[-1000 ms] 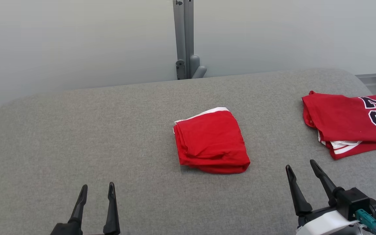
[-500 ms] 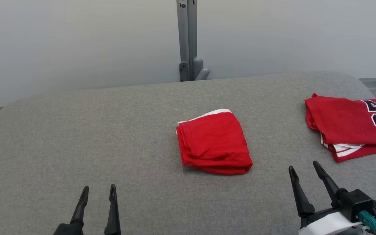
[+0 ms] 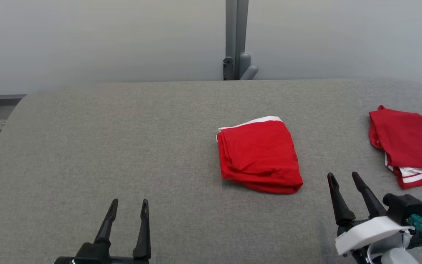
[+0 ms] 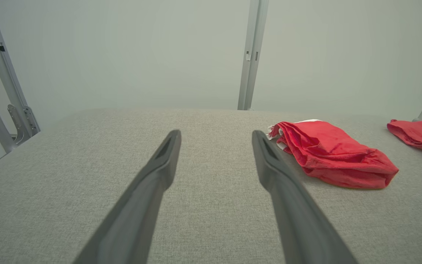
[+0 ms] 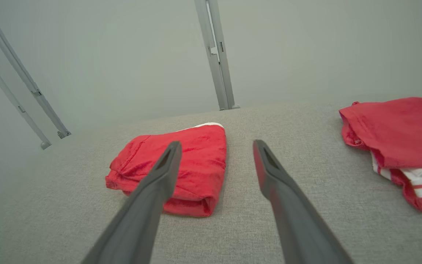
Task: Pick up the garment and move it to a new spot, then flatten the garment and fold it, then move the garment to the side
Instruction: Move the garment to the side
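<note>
Place: it looked like a lab or robot test booth, not a home.
Walls: plain pale panels (image 3: 86, 36) closed in the far side, with nothing hung on them.
Frame: grey metal posts (image 3: 235, 36) with brackets (image 3: 227, 68) stood between the panels.
Surface: a wide surface (image 3: 86, 146) was covered in grey fabric and had rounded corners.
Work pieces: a folded red garment (image 3: 260, 156) and a second garment (image 3: 408, 143) lay well apart.

The folded garment (image 3: 259, 156) lies on the bench (image 3: 123, 139), with a second garment (image 3: 408, 145) well to its right on the same bench. Behind the folded garment, past the bench's far edge, stands a post (image 3: 236, 40). In front of it, the left claw (image 3: 130, 201) is well off to its left, the right claw (image 3: 342, 175) near its right front corner.
</note>
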